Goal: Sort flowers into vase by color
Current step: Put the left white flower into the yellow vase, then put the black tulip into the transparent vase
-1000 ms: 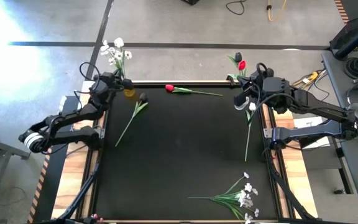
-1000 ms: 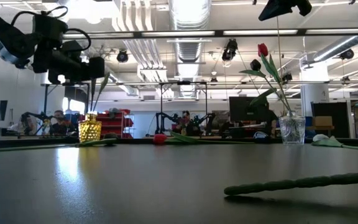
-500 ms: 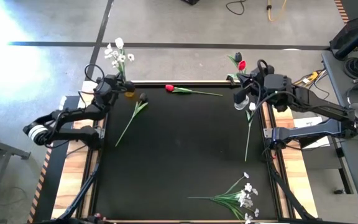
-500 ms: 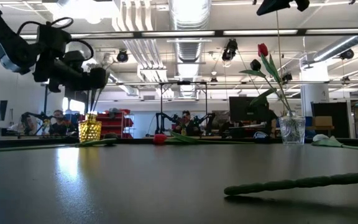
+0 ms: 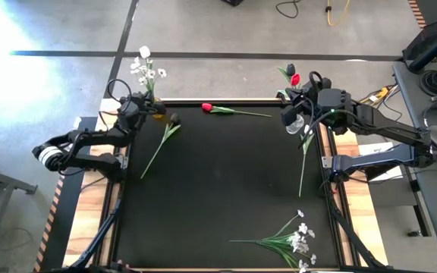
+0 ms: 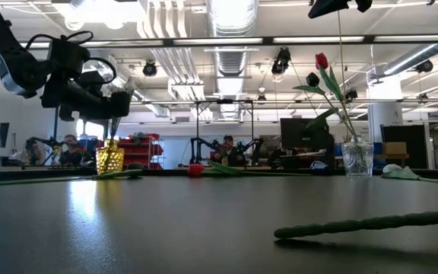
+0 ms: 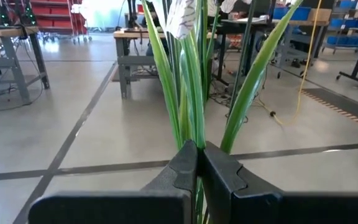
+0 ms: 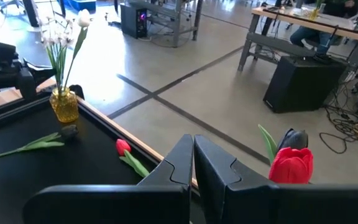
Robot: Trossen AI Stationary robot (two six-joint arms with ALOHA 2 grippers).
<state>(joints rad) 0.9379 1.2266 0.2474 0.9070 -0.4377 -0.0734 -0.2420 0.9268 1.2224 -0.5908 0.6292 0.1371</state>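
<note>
**White bunch at yellow vase, both pincers closed**

Left pincer was at the far-left corner of the surface, fingers together and clamped on the green stems of the white flowers; left wrist view showed stems and long leaves pinched right between the pads. Stems ran down into the yellow vase, heads leaning out past the far edge.

Right pincer hovered at the far-right corner, jaws together; can't confirm anything in them. Just beside it, the clear vase held a red tulip and a dark tulip, upright with a slight tilt.

Loose on the surface:
- red tulip flat near far edge, between the two vases
- dark tulip lying diagonally, just beside the yellow vase
- white tulip along the right edge, head under the right arm
- leafy spray of tiny white blossoms at near-right corner

In the low view a green stem lay across the near foreground.
</note>
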